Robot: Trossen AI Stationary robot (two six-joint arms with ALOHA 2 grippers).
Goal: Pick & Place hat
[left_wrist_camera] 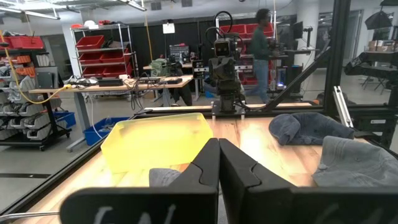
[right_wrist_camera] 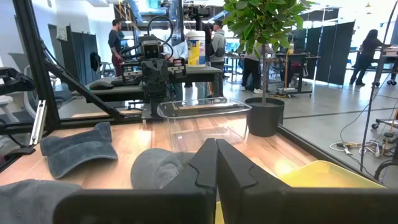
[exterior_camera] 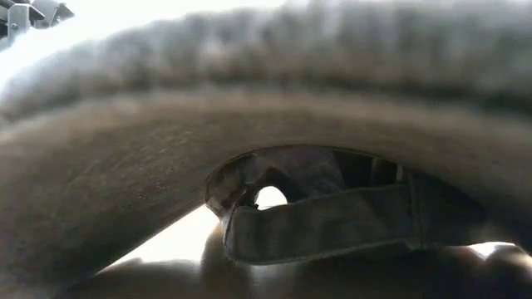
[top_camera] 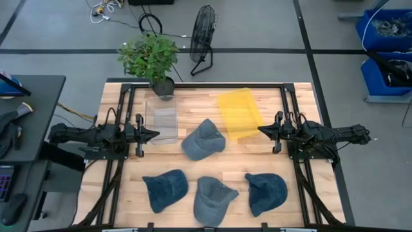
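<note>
Along the front edge of the wooden table (top_camera: 302, 200) sit 3 blue denim caps in a row: the left cap (top_camera: 165, 189), the middle cap (top_camera: 213, 198) and the right cap (top_camera: 266, 191), none touching each other. The low view is pretty much filled by the inside of a cap and its strap (exterior_camera: 332, 224), so little else shows there. A 4th cap (top_camera: 203, 139) lies further back near the table's center, between both arms. The left gripper (top_camera: 153, 135) sits at the left side with its fingers pressed together, holding nothing. The right gripper (top_camera: 262, 129) mirrors it on the right, fingers together too, empty. Behind them are a clear bin (top_camera: 162, 120) and a yellow bin (top_camera: 237, 114), with a potted plant (top_camera: 151, 59) at the back edge.
</note>
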